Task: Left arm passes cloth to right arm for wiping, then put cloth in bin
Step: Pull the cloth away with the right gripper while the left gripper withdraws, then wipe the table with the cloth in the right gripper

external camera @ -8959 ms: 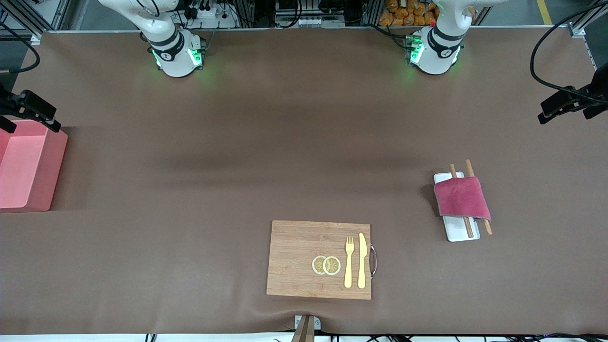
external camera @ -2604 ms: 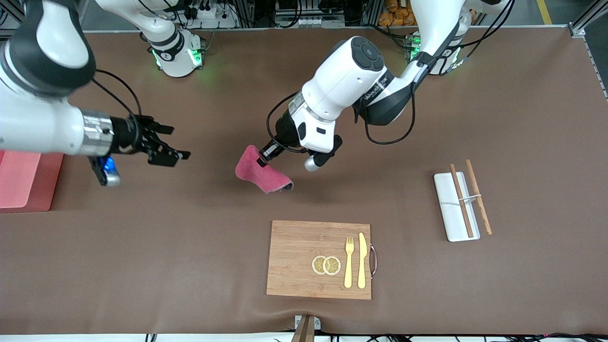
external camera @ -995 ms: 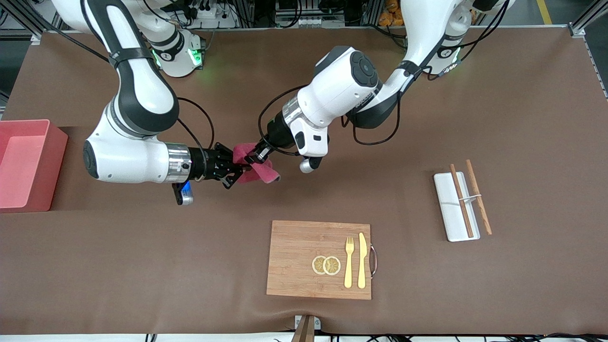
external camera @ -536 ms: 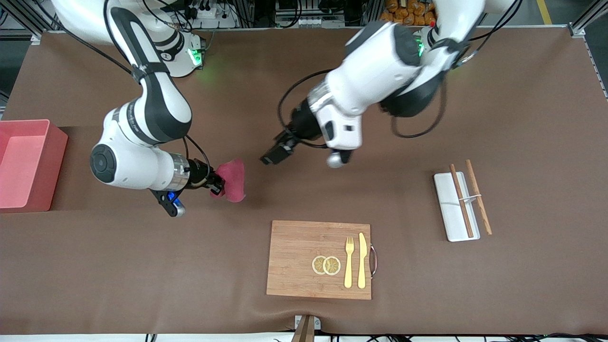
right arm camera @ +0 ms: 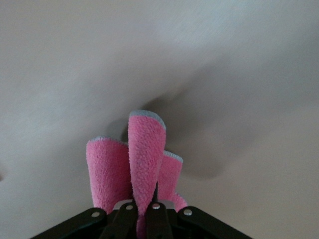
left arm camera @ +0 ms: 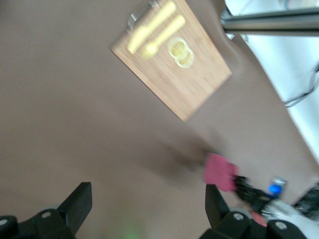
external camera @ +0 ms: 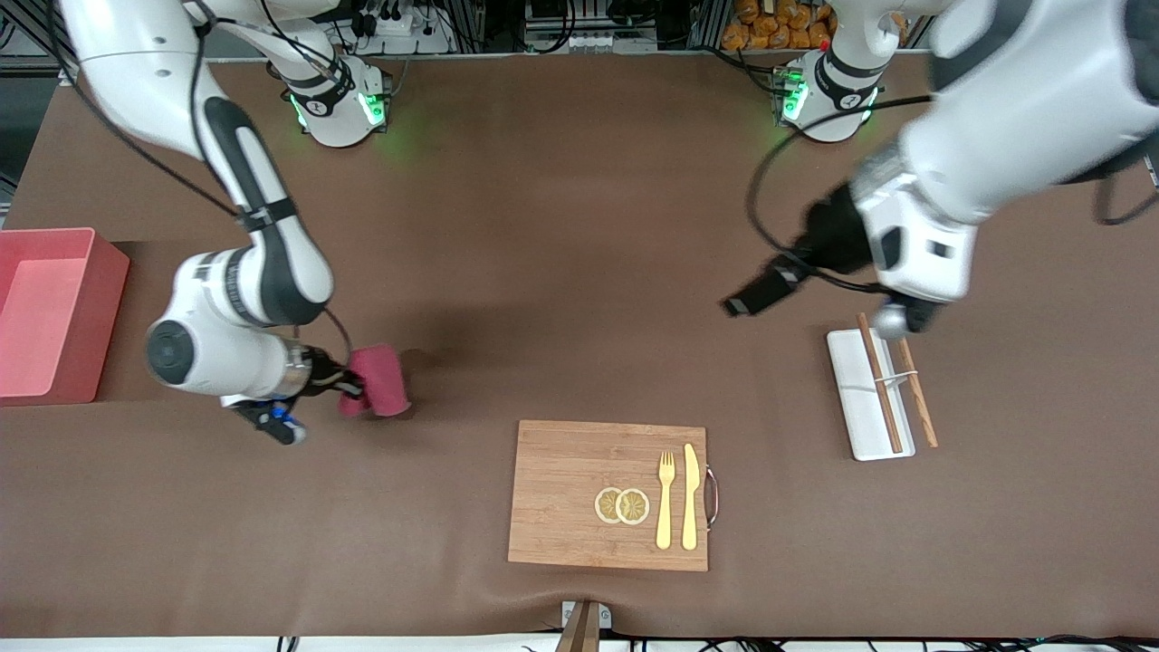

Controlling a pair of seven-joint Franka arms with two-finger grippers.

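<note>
Now, in the front view, the right end effector (external camera: 349, 388) is pinching the cloth (external camera: 378, 394), which is hanging bunched over bare counter (external camera: 561, 272), between the bin (external camera: 50, 312) at the right arm's end and the wooden board (external camera: 608, 493), and farther from the front camera than the board. The left end effector (external camera: 751, 297) is hanging empty, fingers spread, over bare counter near the white towel rack with its wooden rods. That arm is drawing back. A fork (external camera: 665, 498), a knife (external camera: 690, 493) and two lemon slices (external camera: 621, 505) are lying on the board.

In the left wrist view, the left end effector's spread fingers (left arm camera: 75, 206) are framing nothing but counter, with the cloth (left arm camera: 219, 172) showing small and well apart beside the other arm's end effector, and the board (left arm camera: 172, 55) near it.

In the right wrist view, the cloth (right arm camera: 142, 169) is standing up in three folds from the right end effector (right arm camera: 144, 219), whose fingers are pressing together on its lower edge.

Judging by this, the handover is done and wiping is the step in hand. To do it well, the right arm should be lowering until the loose folds are flattening on the counter, keeping the pinch firm, pressing lightly, sweeping in even strokes, and steering clear of the board so the cutlery is not getting knocked.
</note>
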